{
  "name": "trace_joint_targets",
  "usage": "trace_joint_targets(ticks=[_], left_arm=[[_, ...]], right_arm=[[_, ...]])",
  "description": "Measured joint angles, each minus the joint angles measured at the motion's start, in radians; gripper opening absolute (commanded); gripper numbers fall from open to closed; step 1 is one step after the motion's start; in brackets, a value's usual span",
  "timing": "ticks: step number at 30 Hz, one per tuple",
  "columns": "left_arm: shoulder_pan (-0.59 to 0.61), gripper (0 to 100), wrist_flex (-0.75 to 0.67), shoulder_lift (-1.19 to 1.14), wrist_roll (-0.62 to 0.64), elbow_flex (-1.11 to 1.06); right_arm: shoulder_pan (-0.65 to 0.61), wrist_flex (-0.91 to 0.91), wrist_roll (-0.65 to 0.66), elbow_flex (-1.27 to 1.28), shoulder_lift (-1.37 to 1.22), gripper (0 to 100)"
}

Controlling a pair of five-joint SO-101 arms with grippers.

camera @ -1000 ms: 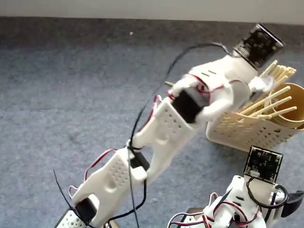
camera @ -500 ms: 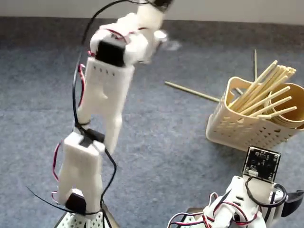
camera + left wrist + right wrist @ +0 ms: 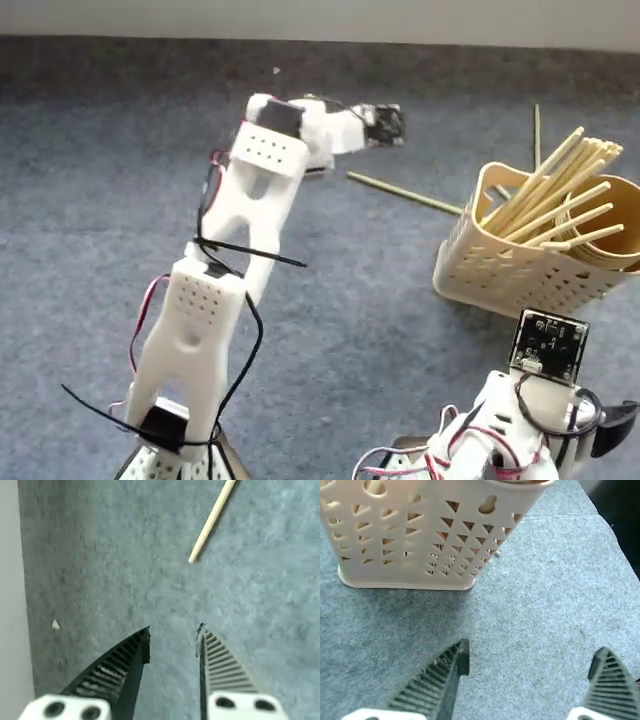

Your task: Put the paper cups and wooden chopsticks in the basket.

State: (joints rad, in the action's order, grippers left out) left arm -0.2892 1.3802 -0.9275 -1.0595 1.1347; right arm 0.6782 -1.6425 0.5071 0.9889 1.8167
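Swung back from the far side, my left pincer (image 3: 174, 630) hangs apart over the worktop (image 3: 100, 200), near a loose chopstick (image 3: 212, 517) lying beside the basket (image 3: 500, 270); my right pincer (image 3: 532, 655) gapes too.

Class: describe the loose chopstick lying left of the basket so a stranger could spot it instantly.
Find the cream basket at the high view's right. One chopstick lies flat on the grey carpet to its left. Unlike the bundle standing inside, it lies loose and slanted.

Robot lab bench: grey felt tabletop (image 3: 90, 220)
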Motion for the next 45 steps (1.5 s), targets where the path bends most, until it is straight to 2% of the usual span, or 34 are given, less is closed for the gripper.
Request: trace_joint_targets(ticks=[4,8,12,21,24,30,33,37,41,45], left_arm=[[-0.018,16,-0.101,-0.075,-0.051,0.054],[-0.015,10,-0.101,-0.112,-0.064,0.132],[-0.038,10,-0.060,-0.149,-0.060,0.192],[-0.104,9,0.117,-0.176,0.163,0.342],[-0.101,9,0.181,-0.167,0.302,0.465],[-0.037,9,0.325,0.029,0.540,0.466],[0.057,9,0.350,0.095,0.657,0.466],[0.160,9,0.371,0.186,0.758,0.466],[0.149,9,0.377,0.305,0.767,0.466],[0.075,10,0.377,0.410,0.775,0.468]], right_arm=[[0.000,0.000,0.000,0.000,0.000,36.5],[0.000,0.000,0.000,0.000,0.000,36.5],[0.000,0.000,0.000,0.000,0.000,36.5],[0.000,0.000,0.000,0.000,0.000,36.5],[0.000,0.000,0.000,0.000,0.000,36.5],[0.000,0.041,0.000,0.000,-0.006,36.5],[0.003,0.097,-0.020,-0.026,-0.114,36.5],[0.002,0.133,-0.078,-0.215,-0.374,36.5],[0.028,0.127,-0.094,-0.497,-0.652,36.5],[0.180,0.091,-0.081,-0.756,-0.841,36.5]])
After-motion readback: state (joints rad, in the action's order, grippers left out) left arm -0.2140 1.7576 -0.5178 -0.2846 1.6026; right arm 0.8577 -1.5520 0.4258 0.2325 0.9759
